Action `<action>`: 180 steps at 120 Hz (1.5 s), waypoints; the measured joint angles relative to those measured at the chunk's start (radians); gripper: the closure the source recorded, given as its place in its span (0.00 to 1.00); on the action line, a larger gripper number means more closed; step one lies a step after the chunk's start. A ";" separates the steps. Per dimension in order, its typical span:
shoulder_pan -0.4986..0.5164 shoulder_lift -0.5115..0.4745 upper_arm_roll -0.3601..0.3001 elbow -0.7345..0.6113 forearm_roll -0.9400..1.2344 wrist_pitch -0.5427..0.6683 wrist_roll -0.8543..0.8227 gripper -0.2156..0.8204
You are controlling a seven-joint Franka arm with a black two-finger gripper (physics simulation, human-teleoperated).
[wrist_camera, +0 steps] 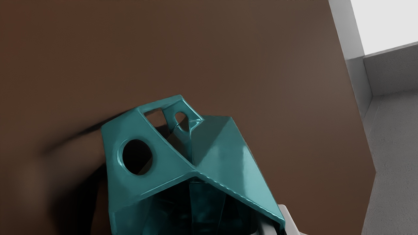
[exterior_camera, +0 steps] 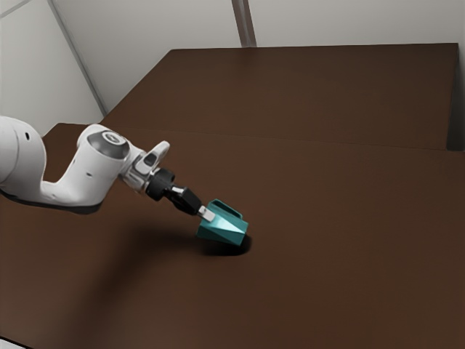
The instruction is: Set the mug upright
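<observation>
Mug is tilted at or just above the tabletop, contact unclear, jaws clamped across its wall; grip judged done, with righting, settling on its base and release left.

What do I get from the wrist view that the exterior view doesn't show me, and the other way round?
Wrist view: the dark interior of the mug, a round hole beside its opening, and one finger inside the mug's wall with the other outside.

Exterior view: the white arm reaching in from that view's left, the gripper at the tilted mug, and the dark shadow beneath it.

Both: the teal mug with its handle, and the brown table.
</observation>
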 joint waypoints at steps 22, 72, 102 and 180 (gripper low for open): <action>0.001 -0.079 -0.035 0.004 0.115 0.056 -0.014 0.96; -0.005 -0.179 -0.146 -0.027 0.746 0.267 -0.314 0.97; 0.000 -0.217 -0.173 -0.104 0.850 0.345 -0.480 0.97; 0.014 -0.236 -0.202 -0.126 0.883 0.405 -0.713 0.38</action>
